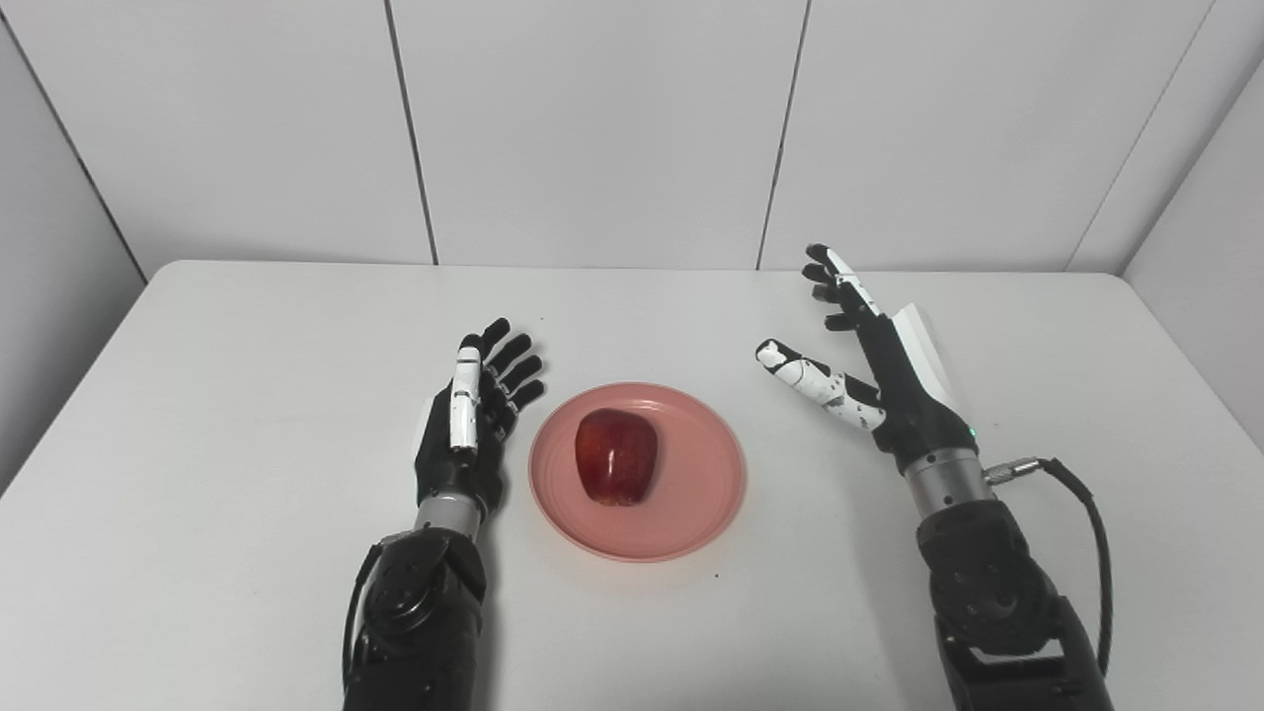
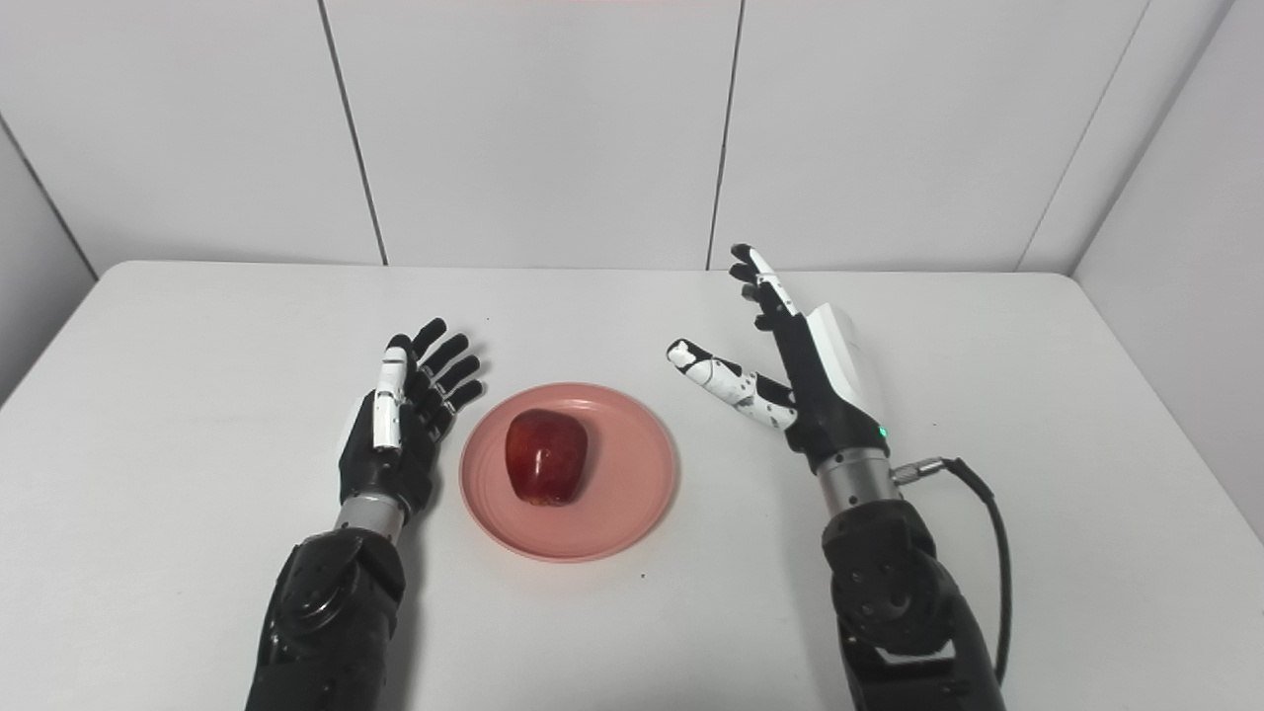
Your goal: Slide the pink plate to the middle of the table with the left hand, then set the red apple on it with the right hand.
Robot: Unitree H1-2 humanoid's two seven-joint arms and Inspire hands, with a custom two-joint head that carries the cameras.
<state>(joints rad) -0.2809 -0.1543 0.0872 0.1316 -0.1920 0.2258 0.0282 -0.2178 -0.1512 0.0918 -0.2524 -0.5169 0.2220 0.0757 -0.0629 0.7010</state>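
A red apple (image 1: 616, 457) sits on the pink plate (image 1: 691, 494) near the middle of the white table. My left hand (image 1: 474, 415) is open and empty, just left of the plate's rim, fingers pointing away from me. My right hand (image 1: 869, 365) is open and empty, raised to the right of the plate, thumb spread toward the plate, apart from plate and apple. The same scene shows in the right eye view, with the apple (image 2: 546, 456) on the plate (image 2: 622, 499) between the left hand (image 2: 405, 415) and the right hand (image 2: 800, 365).
The white table (image 1: 247, 395) is walled by white panels at the back and both sides. A black cable (image 1: 1086, 533) loops off my right wrist over the table.
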